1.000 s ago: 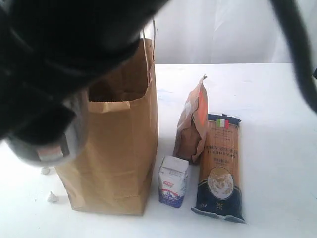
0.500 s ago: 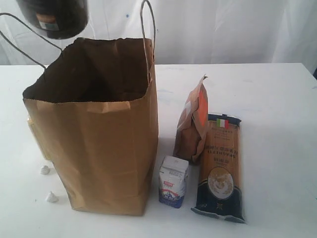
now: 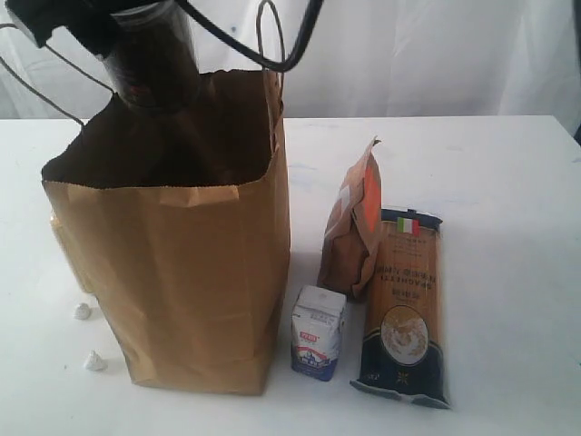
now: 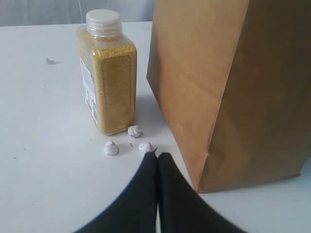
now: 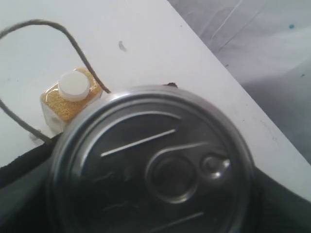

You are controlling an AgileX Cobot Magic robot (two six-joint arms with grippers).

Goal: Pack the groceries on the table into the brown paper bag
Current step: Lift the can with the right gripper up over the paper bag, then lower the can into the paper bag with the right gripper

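Exterior view: R gripper (image 5: 150, 177) clamped on can (image 3: 152, 71) at bag (image 3: 200, 272) mouth, 11 o'clock; L gripper (image 4: 156, 162) pinched together, empty. Next prob: lower, release.

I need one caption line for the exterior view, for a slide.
Silver-topped can hangs over the open brown paper bag; white-blue carton, brown pouch and spaghetti packet wait beside it.

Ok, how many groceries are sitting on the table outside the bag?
4: the small white-blue carton by the brown paper bag, the orange-labelled pouch and spaghetti packet beside it, and the yellow-grain bottle on the bag's other side. More may be hidden inside the bag.
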